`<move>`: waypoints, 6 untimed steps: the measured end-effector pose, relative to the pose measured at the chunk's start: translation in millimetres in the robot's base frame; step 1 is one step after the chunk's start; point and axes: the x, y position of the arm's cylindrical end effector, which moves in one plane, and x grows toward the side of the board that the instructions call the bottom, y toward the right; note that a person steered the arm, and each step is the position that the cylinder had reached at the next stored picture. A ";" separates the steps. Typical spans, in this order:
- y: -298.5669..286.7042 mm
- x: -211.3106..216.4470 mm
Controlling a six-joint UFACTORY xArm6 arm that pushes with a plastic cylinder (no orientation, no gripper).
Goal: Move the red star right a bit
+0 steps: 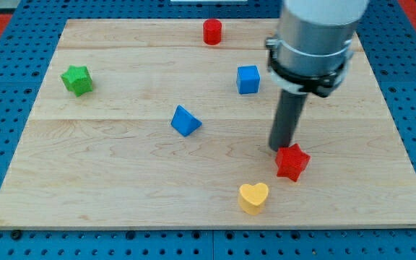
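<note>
The red star (292,162) lies on the wooden board (121,180) at the lower right of the middle. My tip (279,148) stands just at the star's upper left edge, touching it or nearly so. The rod rises from there to the grey arm body (316,36) at the view's top right.
A yellow heart (253,197) lies just below and left of the red star. A blue triangular block (185,120) is in the middle, a blue cube (248,79) above it to the right, a red cylinder (212,32) at the top, a green star (77,79) at the left.
</note>
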 end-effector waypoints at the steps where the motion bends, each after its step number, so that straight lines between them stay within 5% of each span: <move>1: -17.8 16.5; 3: 41.8 54.7; 4: 0.4 35.5; 5: 23.1 6.0; 6: 75.2 25.1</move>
